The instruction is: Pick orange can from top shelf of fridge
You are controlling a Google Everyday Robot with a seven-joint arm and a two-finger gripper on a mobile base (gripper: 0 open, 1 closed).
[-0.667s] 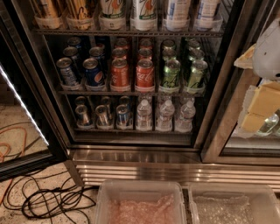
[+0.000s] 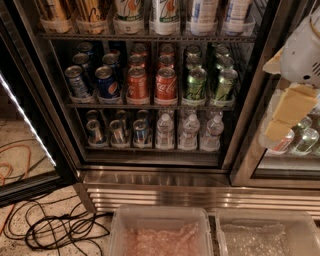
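The fridge (image 2: 150, 177) stands open with its dark racks facing me. On the top shelf (image 2: 145, 36), two golden-orange cans with dark streaks stand at the far left in clear cup trays: one (image 2: 52, 10) and one beside it (image 2: 92, 10). Their tops are cut off by the frame's upper edge. White cans (image 2: 165, 15) stand to their right. My gripper (image 2: 282, 120), white with yellowish parts, hangs at the right edge in front of the neighbouring glass door. It is well right of and below the orange cans and holds nothing.
The middle rack holds short soda cans (image 2: 137, 82); the lower rack holds small cans and water bottles (image 2: 189, 131). The open door (image 2: 30, 130) with a light strip stands left. Black and orange cables (image 2: 55, 227) lie on the floor. Two clear bins (image 2: 160, 232) sit below.
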